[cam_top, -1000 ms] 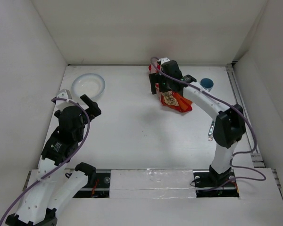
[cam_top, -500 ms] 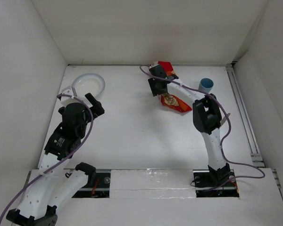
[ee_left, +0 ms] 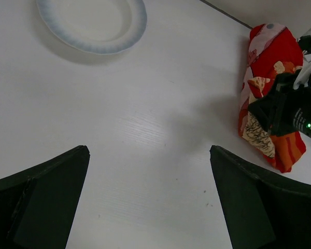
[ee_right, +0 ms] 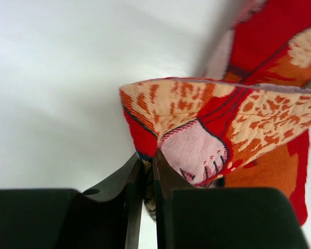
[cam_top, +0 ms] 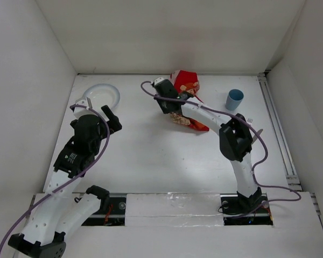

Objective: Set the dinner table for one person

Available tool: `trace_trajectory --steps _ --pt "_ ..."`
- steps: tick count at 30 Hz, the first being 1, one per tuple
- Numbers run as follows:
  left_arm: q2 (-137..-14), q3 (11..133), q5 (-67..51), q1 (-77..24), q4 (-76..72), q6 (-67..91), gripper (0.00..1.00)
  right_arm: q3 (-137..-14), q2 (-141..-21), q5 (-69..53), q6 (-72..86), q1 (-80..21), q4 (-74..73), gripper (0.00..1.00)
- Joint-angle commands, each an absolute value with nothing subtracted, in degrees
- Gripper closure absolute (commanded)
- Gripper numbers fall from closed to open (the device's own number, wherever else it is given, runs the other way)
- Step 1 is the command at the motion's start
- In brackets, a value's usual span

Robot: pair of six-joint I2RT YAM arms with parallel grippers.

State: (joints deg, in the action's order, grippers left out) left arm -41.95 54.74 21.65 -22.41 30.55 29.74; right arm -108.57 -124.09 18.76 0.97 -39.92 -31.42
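While the dinner table (cam_top: 161, 156) lies matte and white under both my arms, walled on three sides, the overhead view puts my right gripper (cam_top: 169, 107) near the far edge, just right of middle, on the red printed cloth (cam_top: 187, 80). Its crumpled length runs from that edge a short way back toward the table's middle. My left gripper (cam_top: 96, 110) hovers by the smooth round plate (cam_top: 110, 87) in the far left corner. A blue cup (cam_top: 234, 99) and a fork (cam_top: 249, 122) sit toward the right edge.

From my left wrist, those jaws stand wide apart over bare white surface, with the plate ahead to the left and the cloth well off to the right.

From my right wrist, the jaws pinch a woven fold, seemingly raised. I judge that this nearer arm should draw it flat.
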Motion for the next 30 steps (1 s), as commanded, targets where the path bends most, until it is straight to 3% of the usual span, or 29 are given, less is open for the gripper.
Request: trace_trajectory --steps 1,3,4,5,7,8,14,17,22,30 --pt "-42.01 54.23 21.45 -22.50 28.39 28.74 0.00 -105.39 -118.48 8.82 -3.41 -44.29 -26.81 0.82" --pt "-42.01 54.23 21.45 -22.50 28.39 28.74 0.00 -100.06 -116.38 4.85 -5.88 -46.65 -26.81 0.75" --pt "-42.01 54.23 21.45 -22.50 28.39 28.74 0.00 -97.84 -115.41 3.44 -7.28 -47.37 -25.24 0.53" --pt "-42.01 54.23 21.45 -22.50 28.39 28.74 0.00 -95.56 -114.27 1.34 -7.29 -47.90 -24.09 0.37" --pt "-42.01 54.23 21.45 -22.50 28.39 28.74 0.00 -88.73 -109.81 0.70 -6.25 -48.52 -19.37 0.24" --pt "-42.01 54.23 21.45 -22.50 28.39 28.74 0.00 -86.33 -107.77 0.70 -5.20 -48.52 -17.25 0.00" --pt "-44.38 54.84 19.70 -22.50 29.53 33.38 0.00 -68.24 -86.71 -1.93 3.92 -45.27 0.32 0.00" --pt "-46.04 52.31 12.07 -22.50 22.88 39.36 0.00 -64.09 -80.44 5.77 11.05 -41.15 2.46 0.00" --pt "-54.74 45.88 -1.12 -22.50 5.31 45.26 0.00 -65.39 -81.82 16.69 29.16 -32.18 -9.74 0.00" --pt "-79.25 48.86 -7.64 -23.12 -20.45 45.00 0.00 -51.07 -76.82 3.17 37.79 -21.19 -1.06 0.00"
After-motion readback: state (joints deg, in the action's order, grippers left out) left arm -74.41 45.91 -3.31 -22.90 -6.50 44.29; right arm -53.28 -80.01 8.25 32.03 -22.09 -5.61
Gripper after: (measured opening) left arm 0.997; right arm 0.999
